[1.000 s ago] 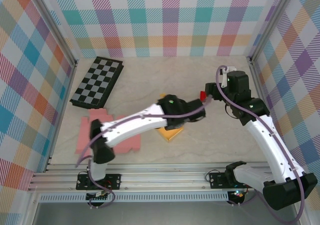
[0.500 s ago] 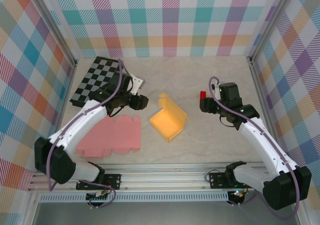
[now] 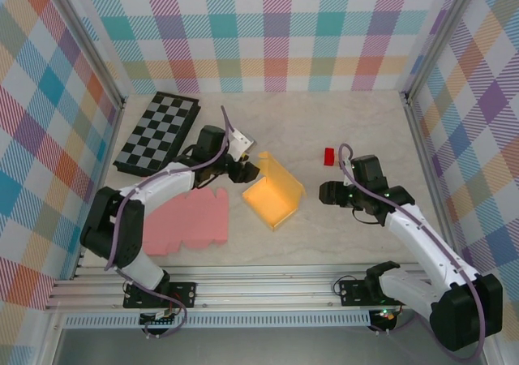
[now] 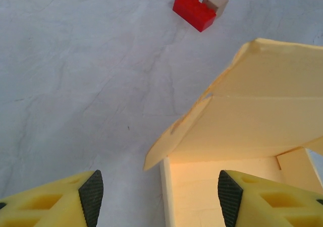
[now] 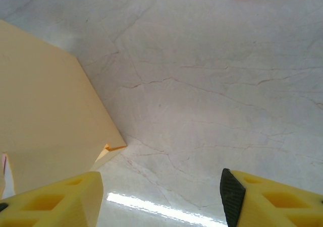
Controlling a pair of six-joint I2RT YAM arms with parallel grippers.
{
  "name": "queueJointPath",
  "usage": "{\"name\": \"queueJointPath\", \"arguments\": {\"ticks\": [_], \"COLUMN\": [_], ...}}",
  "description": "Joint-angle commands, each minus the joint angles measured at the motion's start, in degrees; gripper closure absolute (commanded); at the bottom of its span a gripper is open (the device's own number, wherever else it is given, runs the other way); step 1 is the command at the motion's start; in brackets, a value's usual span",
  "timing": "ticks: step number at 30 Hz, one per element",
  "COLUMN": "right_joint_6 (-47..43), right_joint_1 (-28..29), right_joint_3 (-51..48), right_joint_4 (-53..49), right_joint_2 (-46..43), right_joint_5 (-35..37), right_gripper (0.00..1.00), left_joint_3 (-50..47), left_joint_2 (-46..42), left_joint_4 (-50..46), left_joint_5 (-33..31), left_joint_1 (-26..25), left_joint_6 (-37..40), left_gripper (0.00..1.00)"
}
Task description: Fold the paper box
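The left gripper (image 3: 243, 168) is held with its jaws spread and nothing pinched. In the left wrist view the gripper (image 4: 160, 196) is aimed at the near corner of the box (image 4: 252, 116), whose edge is seen just past the fingertips. Whether a pad touches the card cannot be told. The right gripper (image 3: 324, 193) is likewise spread wide. In the right wrist view the gripper (image 5: 161, 191) is seen over bare table (image 5: 212, 96), with the box (image 5: 45, 101) off to one side and clear of it.

The yellow box (image 3: 272, 195) is set mid-table between the two grippers. It is half folded, with one wall raised and a flap leaning over its floor. A red brick (image 3: 329, 155) lies apart behind the right gripper, and a tan block (image 4: 215, 2) is touching the brick (image 4: 194, 11). A pink sheet (image 3: 186, 221) lies flat left of the box, near a checkerboard (image 3: 158, 131).

Since half a second ago the left gripper has been brought from beside the checkerboard up to the box. The right gripper has been drawn from the brick toward the box's right side. The box is kept in place.
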Motion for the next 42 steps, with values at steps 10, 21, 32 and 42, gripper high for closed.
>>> {"name": "queueJointPath", "arguments": {"ticks": [10, 21, 32, 42], "right_joint_6": [2.2, -0.4, -7.4, -16.8], "right_joint_1": [1.9, 7.8, 12.1, 14.5], "right_joint_3": [-1.8, -0.8, 0.5, 3.2], "right_joint_4": [2.1, 5.3, 12.4, 13.9], "right_joint_2": [1.1, 6.3, 10.6, 10.4], "right_joint_5": [-4.7, -3.6, -4.0, -3.6], "right_gripper": [0.36, 0.37, 0.38, 0.41], "left_joint_3": [8.1, 9.0, 5.9, 2.4], "left_joint_2": [8.7, 9.2, 6.4, 3.4], "left_joint_4": [1.3, -1.6, 1.9, 5.0], "left_joint_5": [11.1, 14.5, 13.7, 10.0], "left_joint_1": [0.6, -0.2, -2.0, -3.3], "left_joint_6": [4.2, 3.6, -1.0, -2.1], "left_gripper": [0.39, 0.73, 0.89, 0.9]}}
